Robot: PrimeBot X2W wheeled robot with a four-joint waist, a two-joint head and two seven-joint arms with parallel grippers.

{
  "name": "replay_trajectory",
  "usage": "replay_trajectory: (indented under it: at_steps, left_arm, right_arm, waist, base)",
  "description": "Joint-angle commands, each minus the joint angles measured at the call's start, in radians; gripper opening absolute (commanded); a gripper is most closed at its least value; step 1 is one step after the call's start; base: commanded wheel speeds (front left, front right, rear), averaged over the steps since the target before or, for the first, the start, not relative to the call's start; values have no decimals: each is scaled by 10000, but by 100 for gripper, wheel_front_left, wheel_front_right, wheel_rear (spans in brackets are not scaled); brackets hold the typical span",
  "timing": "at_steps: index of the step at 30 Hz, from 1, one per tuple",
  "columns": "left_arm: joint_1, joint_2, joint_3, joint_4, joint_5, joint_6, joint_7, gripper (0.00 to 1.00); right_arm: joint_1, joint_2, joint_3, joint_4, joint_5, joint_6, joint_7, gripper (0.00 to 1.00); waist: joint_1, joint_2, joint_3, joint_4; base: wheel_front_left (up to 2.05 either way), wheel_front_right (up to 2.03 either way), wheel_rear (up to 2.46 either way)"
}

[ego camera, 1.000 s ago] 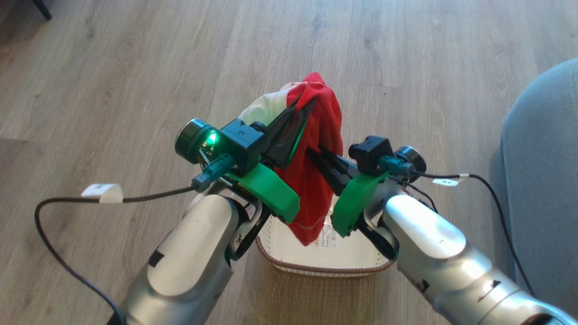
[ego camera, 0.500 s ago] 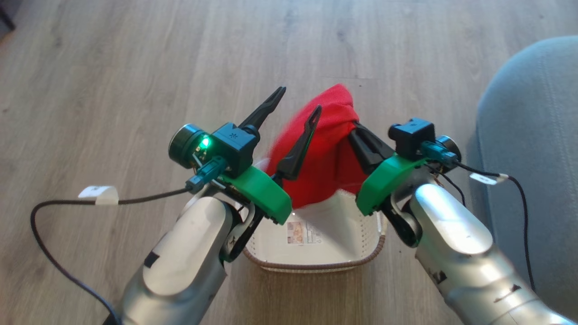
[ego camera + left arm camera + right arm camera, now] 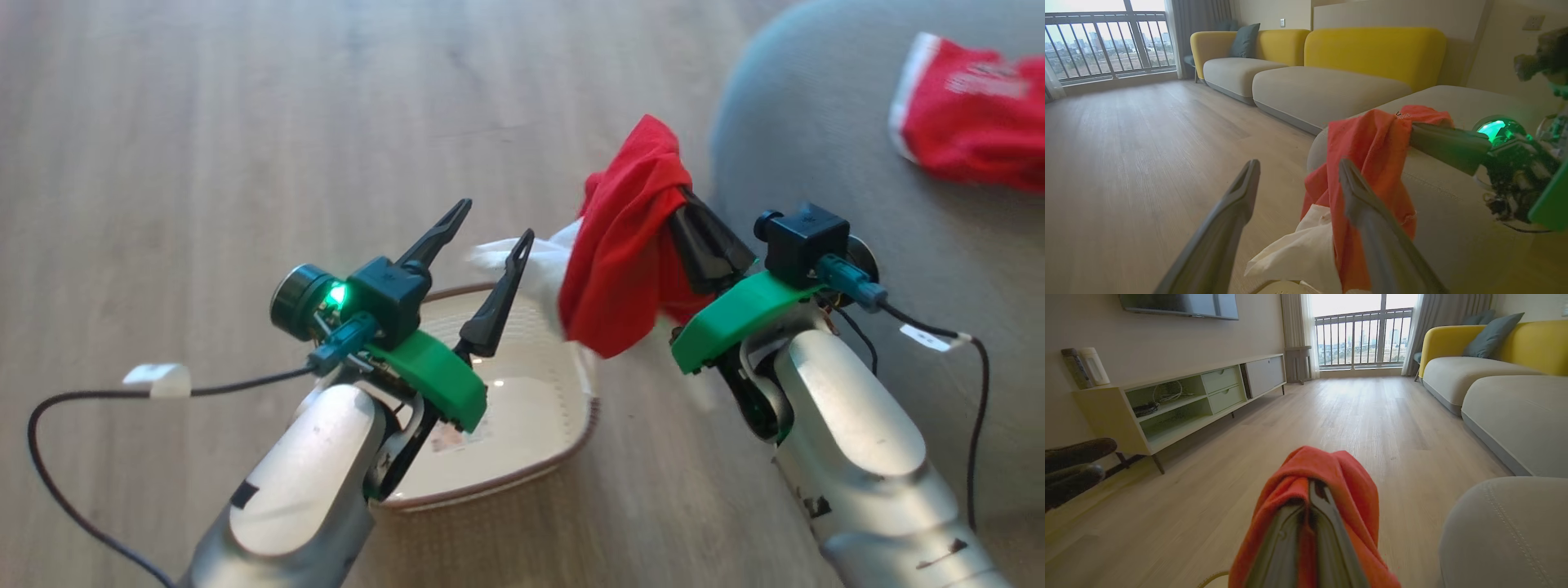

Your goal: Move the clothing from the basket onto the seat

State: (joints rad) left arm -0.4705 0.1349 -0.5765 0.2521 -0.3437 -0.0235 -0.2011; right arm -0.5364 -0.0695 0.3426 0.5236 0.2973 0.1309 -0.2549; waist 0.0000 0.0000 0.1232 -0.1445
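My right gripper [image 3: 682,200] is shut on a red and white garment [image 3: 624,245], which drapes over its fingers [image 3: 1314,535] and hangs in the air between the basket and the seat. The cream basket [image 3: 563,445] with its brown rim stands on the floor below my left arm and looks bare inside apart from a label sticker [image 3: 447,437]. My left gripper [image 3: 498,220] is open above the basket, nothing between its fingers [image 3: 1233,212]. A second red piece with white lettering [image 3: 967,135] lies on the grey seat [image 3: 824,122] at the upper right.
Wood floor [image 3: 204,163] spreads left and ahead. Black cables [image 3: 73,400] trail from both wrists. The wrist views show yellow-backed sofas [image 3: 1372,49] with a grey cushion, a low TV cabinet [image 3: 1180,404] along the wall, and a balcony window [image 3: 1359,335].
My left gripper let go of the garment and opened. The right gripper carried it rightward off the basket toward the seat. The head camera turned right, bringing the seat and the other red piece into view.
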Motion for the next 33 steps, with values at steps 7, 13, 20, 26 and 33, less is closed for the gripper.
replay_trajectory:
  at_steps: [7, 13, 20, 26, 33]
  left_arm:
    - [-98, 362, 553, -124, -131, 133, -302, 100]
    - [133, 505, 637, -33, -195, 219, -372, 100]
    - [-294, 309, 326, 326, -152, -103, -418, 100]
    - [-513, 289, 261, 741, -175, -333, -503, 100]
    - [-455, 573, 315, 551, -172, -487, -562, 100]
  right_arm:
    - [411, 170, -405, -1021, -148, -2, -69, 0]
    - [833, 178, -692, -1465, -141, -2, -69, 0]
    - [1824, 167, -2139, -2641, -622, -2, -69, 0]
    - [2723, 185, -3058, -3638, -880, -2, -69, 0]
    - [2269, 67, -3605, -3808, -1605, -2, -69, 0]
  waist:
    - [0, 0, 103, -2582]
    - [0, 0, 74, -3903]
    - [0, 0, 412, -4142]
    - [0, 0, 680, -4190]
    - [0, 0, 1205, -4188]
  base:
    - [0, 0, 0]
    - [0, 0, 0]
    - [0, 0, 0]
    - [0, 0, 0]
    - [0, 0, 0]
